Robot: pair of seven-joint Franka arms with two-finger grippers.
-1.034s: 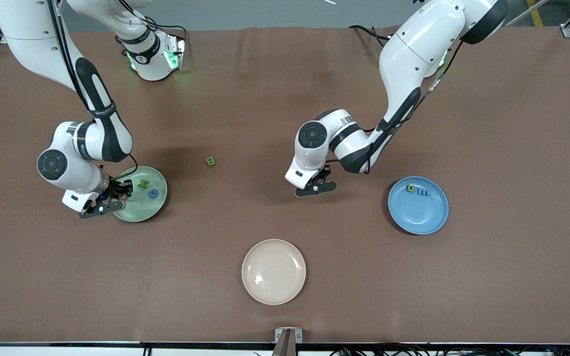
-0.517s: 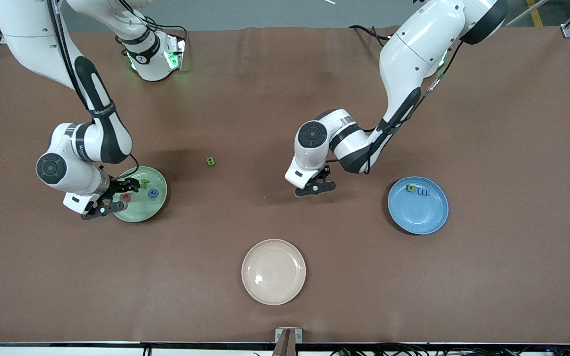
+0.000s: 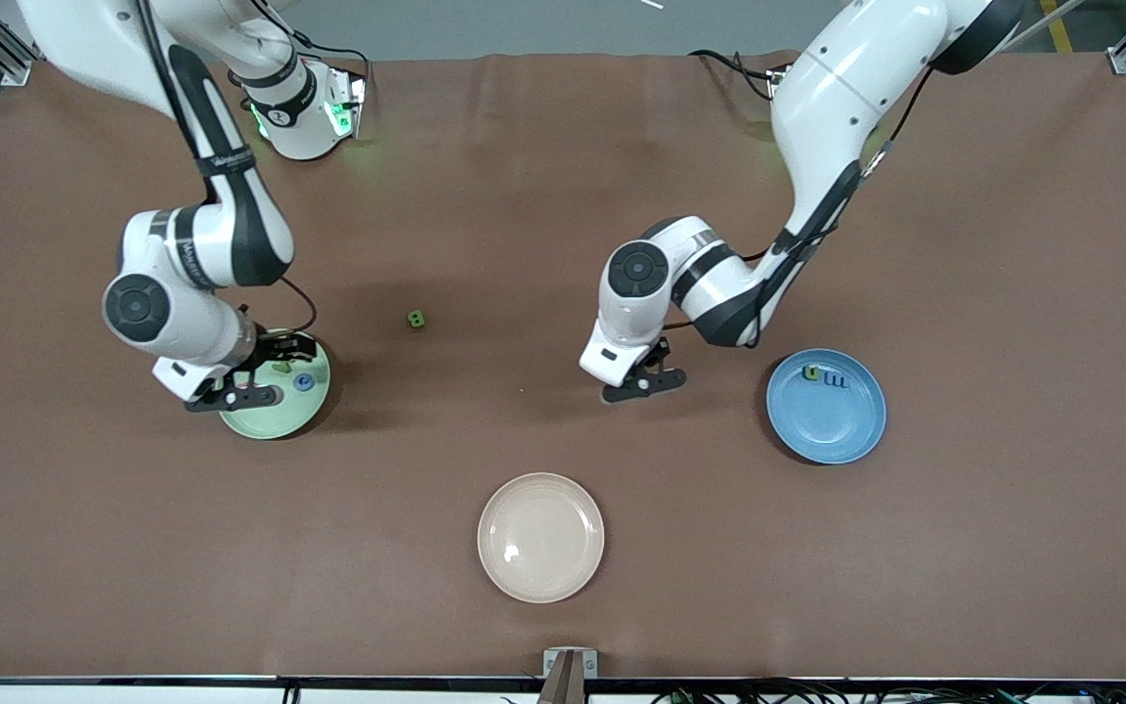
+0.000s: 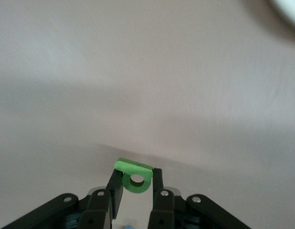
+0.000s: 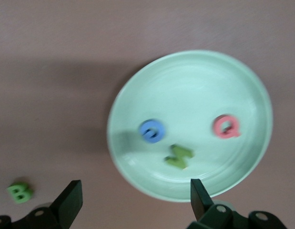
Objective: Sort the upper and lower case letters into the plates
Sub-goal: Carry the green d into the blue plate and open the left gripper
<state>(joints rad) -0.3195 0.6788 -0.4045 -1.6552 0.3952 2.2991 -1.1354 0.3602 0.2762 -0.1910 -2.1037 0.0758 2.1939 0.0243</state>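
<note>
Over the pale green plate (image 3: 275,422) right end effector (image 5: 133,200) spread, hiding its red letter (image 5: 227,127), left end effector (image 4: 136,191) pinching green letter (image 4: 134,176).

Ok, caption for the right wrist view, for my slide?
Open right tool over the green plate holding blue, red and green letters; green B on the table beside it.

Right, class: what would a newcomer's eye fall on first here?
The left pincer, over bare table between the two sorting plates, pinches a green letter. The right pincer hangs open over the pale green plate, where red, blue and green letters lie.
</note>
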